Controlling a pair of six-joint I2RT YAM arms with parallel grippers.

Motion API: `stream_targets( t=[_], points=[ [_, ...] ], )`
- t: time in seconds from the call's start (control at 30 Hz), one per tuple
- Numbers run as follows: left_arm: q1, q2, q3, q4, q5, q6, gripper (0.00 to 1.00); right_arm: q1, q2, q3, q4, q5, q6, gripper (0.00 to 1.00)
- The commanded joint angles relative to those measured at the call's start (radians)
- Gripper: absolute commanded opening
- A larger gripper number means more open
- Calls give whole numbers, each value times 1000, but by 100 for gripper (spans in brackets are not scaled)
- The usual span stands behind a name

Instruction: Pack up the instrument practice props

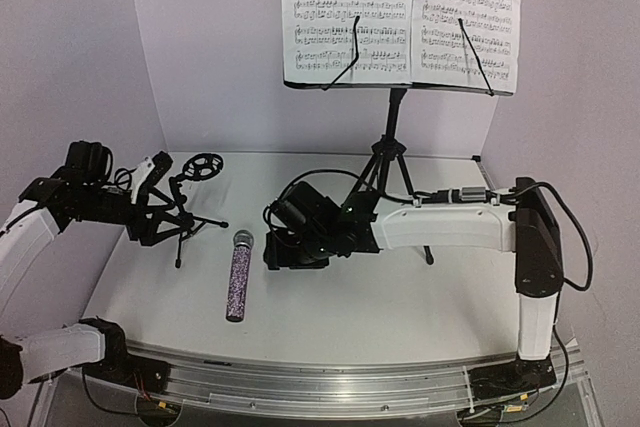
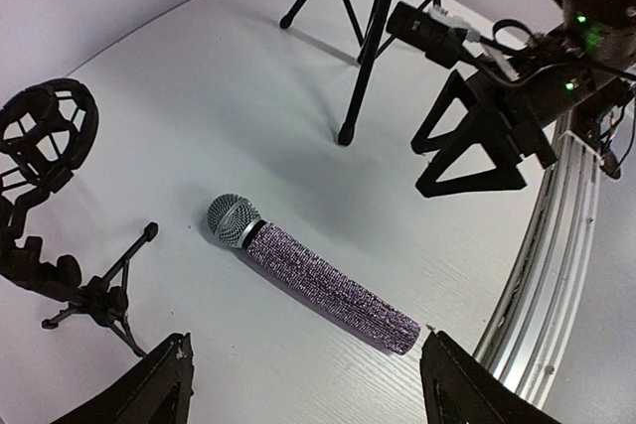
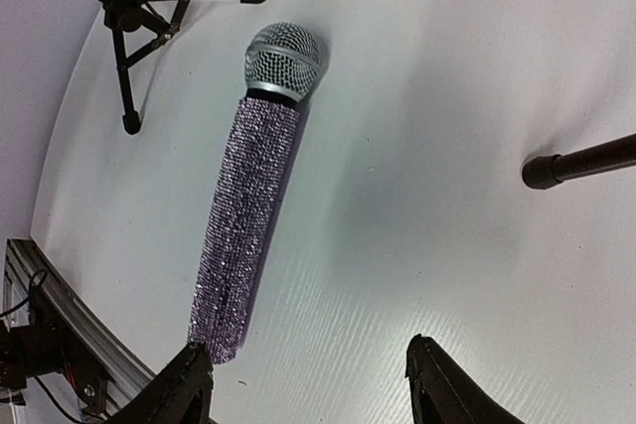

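Note:
The glittery purple microphone (image 1: 238, 277) with a silver mesh head lies flat on the white table, head pointing away from the arms. It also shows in the left wrist view (image 2: 318, 280) and in the right wrist view (image 3: 248, 206). The small black tripod mic stand (image 1: 185, 212) stands left of it, empty. The tall black music stand (image 1: 395, 122) stands at the back and holds two white sheet-music pages (image 1: 350, 12). My left gripper (image 1: 150, 219) is open and empty beside the mic stand. My right gripper (image 1: 278, 247) is open and empty just right of the microphone.
An aluminium rail (image 1: 330, 387) runs along the table's near edge. White walls close in the back and sides. The music stand's tripod legs (image 2: 363, 57) spread over the back middle of the table. One leg's foot (image 3: 545, 172) is near my right gripper. Cables trail from the right arm.

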Motion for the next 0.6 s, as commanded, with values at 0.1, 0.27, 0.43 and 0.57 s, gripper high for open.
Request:
stream_targets(
  t=[0.1, 0.27, 0.43, 0.57],
  points=[
    [-414, 106, 60, 88, -349, -142, 78, 12, -140, -125, -106, -72, -95, 65],
    [-448, 123, 215, 80, -157, -65, 69, 29, -259, -202, -211, -138, -221, 62],
    [-449, 145, 409, 232, 10, -291, 69, 46, -388, -143, -385, -289, -334, 61],
    [-448, 229, 618, 403, 57, -545, 70, 46, -550, -45, -391, -336, -338, 60]
  ],
)
